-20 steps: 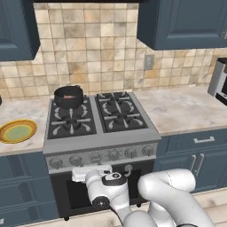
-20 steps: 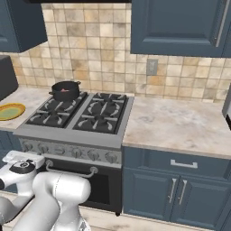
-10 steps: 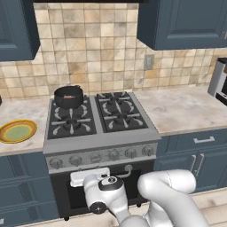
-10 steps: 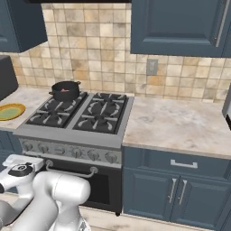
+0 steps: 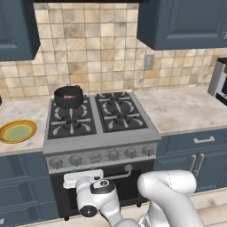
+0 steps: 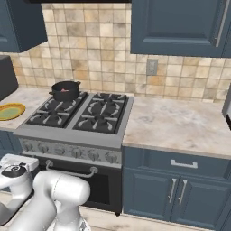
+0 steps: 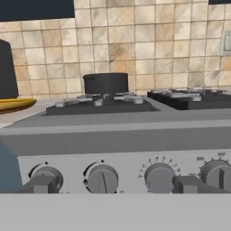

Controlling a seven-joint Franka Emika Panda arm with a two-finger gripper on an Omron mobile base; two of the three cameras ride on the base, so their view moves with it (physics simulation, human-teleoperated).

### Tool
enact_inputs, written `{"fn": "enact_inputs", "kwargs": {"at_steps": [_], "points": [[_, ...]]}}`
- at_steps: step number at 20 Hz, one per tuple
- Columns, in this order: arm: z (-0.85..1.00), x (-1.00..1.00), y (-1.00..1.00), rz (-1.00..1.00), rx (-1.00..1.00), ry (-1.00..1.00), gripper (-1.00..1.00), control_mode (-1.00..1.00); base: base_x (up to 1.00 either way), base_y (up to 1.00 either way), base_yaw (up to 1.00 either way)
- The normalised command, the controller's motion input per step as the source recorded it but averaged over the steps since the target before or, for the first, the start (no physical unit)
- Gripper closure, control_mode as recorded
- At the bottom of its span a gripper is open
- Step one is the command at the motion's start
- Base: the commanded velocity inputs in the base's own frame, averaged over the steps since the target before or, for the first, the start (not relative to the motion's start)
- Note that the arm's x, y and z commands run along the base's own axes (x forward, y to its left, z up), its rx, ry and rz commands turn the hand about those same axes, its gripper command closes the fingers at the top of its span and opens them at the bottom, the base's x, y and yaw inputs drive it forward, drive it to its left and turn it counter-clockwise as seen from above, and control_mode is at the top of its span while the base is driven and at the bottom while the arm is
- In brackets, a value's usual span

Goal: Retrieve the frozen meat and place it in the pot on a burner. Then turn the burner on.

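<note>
Hand view: gripper (image 7: 115, 184) spread wide and empty before the knobs (image 7: 102, 178); the one governing the pot's (image 7: 106, 83) burner should be squarely straddled

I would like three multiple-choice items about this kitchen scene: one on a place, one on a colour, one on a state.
1. Where does the pot stand?
A. rear left burner
B. front right burner
C. counter right of the stove

2. What colour is the plate's rim?
A. blue
B. yellow
C. white

3. How is the hand now?
A. shut on a knob
B. holding the meat
C. open, before the knobs

Answers:
1 A: the left base view shows it at the back left of the stove.
2 B: a yellow ring surrounds the green middle.
3 C: the fingertips stand wide apart around a knob.
</note>
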Motion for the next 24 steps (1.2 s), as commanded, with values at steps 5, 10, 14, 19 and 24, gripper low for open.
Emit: {"fn": "enact_inputs", "kwargs": {"at_steps": [5,10,14,19,24], "points": [[-0.19,0.0,0.0,0.0,0.0,0.0,-1.0,-1.0,0.0,0.0,0.0],[-0.32,0.0,0.0,0.0,0.0,0.01,-1.0,-1.0,0.0,0.0,0.0],[-0.21,0.0,0.0,0.0,0.0,0.02,-1.0,-1.0,0.0,0.0,0.0],[-0.05,0.0,0.08,0.0,0.0,0.03,-1.0,-1.0,0.0,0.0,0.0],[-0.09,0.04,0.08,0.0,0.0,0.11,-1.0,-1.0,0.0,0.0,0.0]]}}
